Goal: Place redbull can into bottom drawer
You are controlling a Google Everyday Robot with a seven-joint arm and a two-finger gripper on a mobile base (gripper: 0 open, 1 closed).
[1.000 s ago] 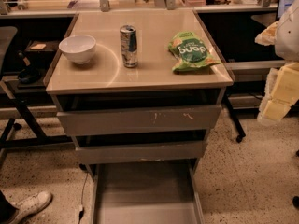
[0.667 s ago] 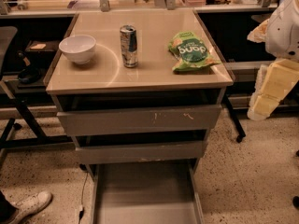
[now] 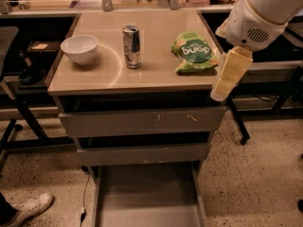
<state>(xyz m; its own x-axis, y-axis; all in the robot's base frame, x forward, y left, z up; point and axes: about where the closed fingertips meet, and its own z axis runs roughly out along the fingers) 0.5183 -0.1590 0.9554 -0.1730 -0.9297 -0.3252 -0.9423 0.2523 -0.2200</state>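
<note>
The redbull can (image 3: 131, 46) stands upright on the tan tabletop (image 3: 156, 74), left of the middle, in the camera view. The bottom drawer (image 3: 149, 197) is pulled out below the cabinet, and its flat grey floor shows nothing in it. My gripper (image 3: 227, 79) hangs from the white arm at the table's right front corner. It is well to the right of the can, apart from it, with a green bag between them.
A white bowl (image 3: 80, 48) sits left of the can. A green snack bag (image 3: 193, 53) lies to its right. The scratched top drawer (image 3: 142, 121) and the middle drawer (image 3: 142, 154) are closed. A white shoe (image 3: 28, 207) rests on the floor at bottom left.
My arm has swung in from the right edge toward the table's right front corner. The can, bowl, bag and drawers have not moved.
</note>
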